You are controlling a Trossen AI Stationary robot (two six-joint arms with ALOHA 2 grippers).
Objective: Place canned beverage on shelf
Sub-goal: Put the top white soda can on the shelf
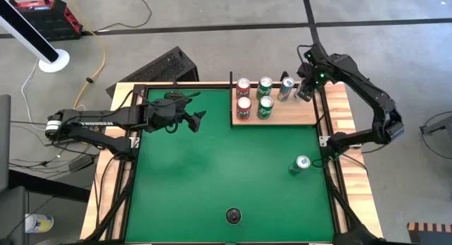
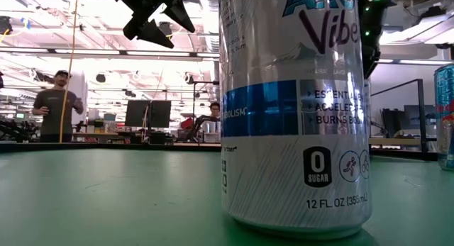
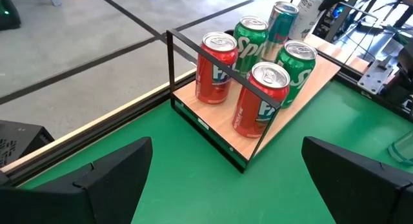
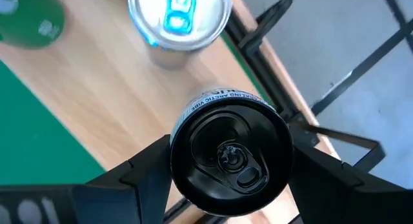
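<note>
Canned beverage with a black top (image 4: 231,157) sits clamped between my right gripper's (image 4: 229,175) two fingers, one finger pressed on each side of its rim. The right wrist view looks straight down on the lid; dark lettering runs around its shoulder. Under it lies the pale wood of the shelf (image 1: 289,112), near the shelf's outer black edge. Whether the can's base touches the wood, I cannot tell.

Just beyond my right fingers stands a silver can with a blue tab (image 4: 179,17), upright on the same panel. Farther along the shelf from my right gripper (image 1: 305,90): two green cans (image 1: 265,97) and two red cans (image 1: 244,98), all upright, in a two-by-two block by the black wire frame.

My left gripper (image 1: 200,117) hangs above the green felt (image 1: 212,174), well apart from the shelf, fingers spread wide and gripping nothing. From its wrist, the red and green cans stand ahead of it, between the two fingers' line of sight.

One more silver-and-blue can (image 1: 301,164) stands alone on the felt, well short of my right gripper, near the table's right rim. It shows at the right edge of the low view (image 2: 294,111).
</note>
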